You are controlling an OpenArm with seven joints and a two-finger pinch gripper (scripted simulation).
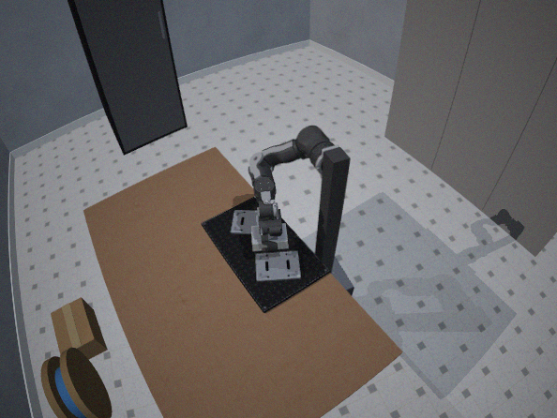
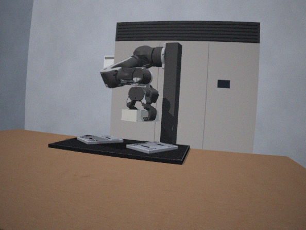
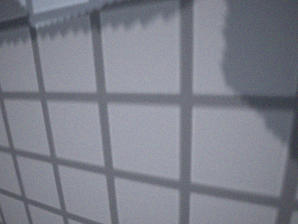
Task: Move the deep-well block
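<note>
My gripper (image 1: 271,233) (image 2: 139,113) is shut on the white 96-well deep-well block (image 1: 282,244) (image 2: 129,115) and holds it level, well above the black base plate (image 1: 230,248) (image 2: 116,150). The block hangs between the two grey plate nests. Nest N1 (image 1: 244,221) (image 2: 99,139) is bare, and so is nest N2 (image 1: 278,265) (image 2: 152,146). The wrist view shows only the block's grid of wells (image 3: 145,135) close up, partly in shadow. I cannot see the cut-off corner or the A1 marks.
The arm's dark pillar (image 1: 332,206) (image 2: 170,93) stands at the plate's edge, close to N2. The plate lies on a brown table (image 1: 188,328) (image 2: 129,193). A cardboard box (image 1: 77,325) and a cable spool (image 1: 75,389) sit on the floor.
</note>
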